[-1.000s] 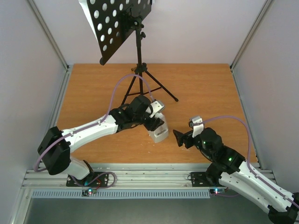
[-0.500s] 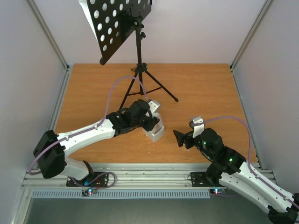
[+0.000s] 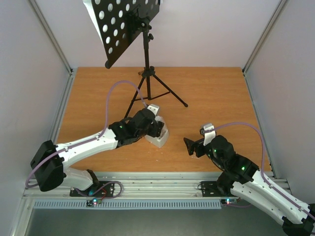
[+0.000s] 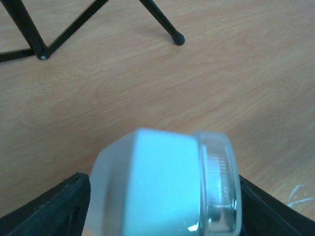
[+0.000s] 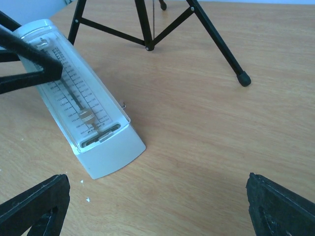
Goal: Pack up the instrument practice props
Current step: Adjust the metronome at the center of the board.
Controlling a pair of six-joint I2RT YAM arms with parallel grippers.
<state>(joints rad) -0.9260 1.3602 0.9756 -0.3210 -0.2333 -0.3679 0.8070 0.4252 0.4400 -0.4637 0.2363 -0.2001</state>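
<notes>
The left fingers (image 4: pixel 44 211) had the metronome (image 5: pixel 83 113) by its narrow top, one finger on each flank, about three quarters open and still opening. The metronome was near the middle of the surface (image 3: pixel 211 93), just in front of the music stand (image 3: pixel 146 59), and it leaned hard over. From the right wrist view its base looked to be on or just above the wood, though I could not tell whether one edge touched. The right fingers (image 5: pixel 280 206) were spread as wide as they go, holding nothing, hanging low off to the right with the metronome at the left edge of their view.

The step in hand looked like setting the metronome down upright and letting go. A tapered, smooth case wants to slide out of a pinch near the tip, so the grip would do better lower down where the body widens. Righting the lean early should keep the base from dragging. The nearest tripod foot (image 5: pixel 242 78) sat close behind, so the hand had best draw back toward the near edge. The stand stood upright at the back, the sheet of music (image 3: pixel 91 12) showing behind its desk, both yet to be packed.
</notes>
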